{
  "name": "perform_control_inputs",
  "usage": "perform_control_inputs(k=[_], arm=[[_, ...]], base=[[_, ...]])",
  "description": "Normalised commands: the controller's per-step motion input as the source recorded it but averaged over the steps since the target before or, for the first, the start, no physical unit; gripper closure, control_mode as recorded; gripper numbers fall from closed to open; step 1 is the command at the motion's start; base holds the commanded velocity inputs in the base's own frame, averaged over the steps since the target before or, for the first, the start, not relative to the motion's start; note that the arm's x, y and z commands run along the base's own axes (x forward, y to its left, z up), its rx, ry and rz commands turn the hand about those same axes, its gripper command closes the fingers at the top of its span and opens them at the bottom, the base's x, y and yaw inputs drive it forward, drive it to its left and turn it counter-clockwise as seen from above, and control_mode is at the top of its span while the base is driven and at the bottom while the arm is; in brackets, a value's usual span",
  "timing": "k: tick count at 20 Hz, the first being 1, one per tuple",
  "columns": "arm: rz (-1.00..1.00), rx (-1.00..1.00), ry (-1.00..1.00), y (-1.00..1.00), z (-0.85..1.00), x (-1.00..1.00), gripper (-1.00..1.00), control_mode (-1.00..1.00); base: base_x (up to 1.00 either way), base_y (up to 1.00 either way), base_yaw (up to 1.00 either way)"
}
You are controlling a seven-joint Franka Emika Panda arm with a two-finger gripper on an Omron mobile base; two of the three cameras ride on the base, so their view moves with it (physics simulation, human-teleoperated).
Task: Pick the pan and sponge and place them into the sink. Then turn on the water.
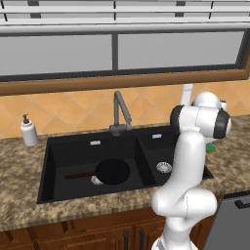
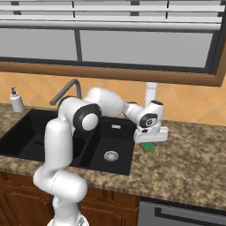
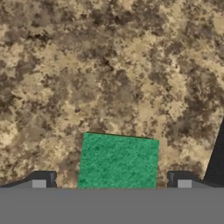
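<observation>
The jaws stand spread wide, straddling the sponge (image 3: 118, 161) at the hand view's bottom centre, on the counter (image 3: 109, 65). The pan (image 1: 112, 171) lies in the sink (image 1: 53, 161), lower centre of the left base view.

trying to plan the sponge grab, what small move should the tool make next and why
Probably ease the tool straight down, then close. The pan already lies in the sink, so the sponge comes next. In the hand view the sponge sits flat on the counter, centred between the open fingertips, which look to stand just above it, with nothing gripped yet.
</observation>
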Motion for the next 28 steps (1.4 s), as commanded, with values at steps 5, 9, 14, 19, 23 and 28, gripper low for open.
perform_control_inputs(k=[5,9,14,19,23,28], arm=[[0.00,0.04,0.08,0.10,-0.08,0.00,-1.00,-1.00],[0.00,0.03,0.12,0.16,-0.10,0.00,-1.00,-1.00],[0.00,0.05,0.06,0.03,-0.17,0.00,-1.00,-1.00],[0.00,0.02,0.00,0.12,-0.43,-0.25,-1.00,-1.00],[-0.03,0.00,-0.09,0.42,-0.81,-0.54,-1.00,-1.00],[-0.11,-0.01,-0.21,0.61,-1.00,-0.53,-1.00,-1.00]], base=[[0.00,0.00,0.00],[0.00,0.00,0.00],[0.00,0.00,0.00],[0.00,0.00,0.00],[0.00,0.00,0.00],[0.00,0.00,0.00]])
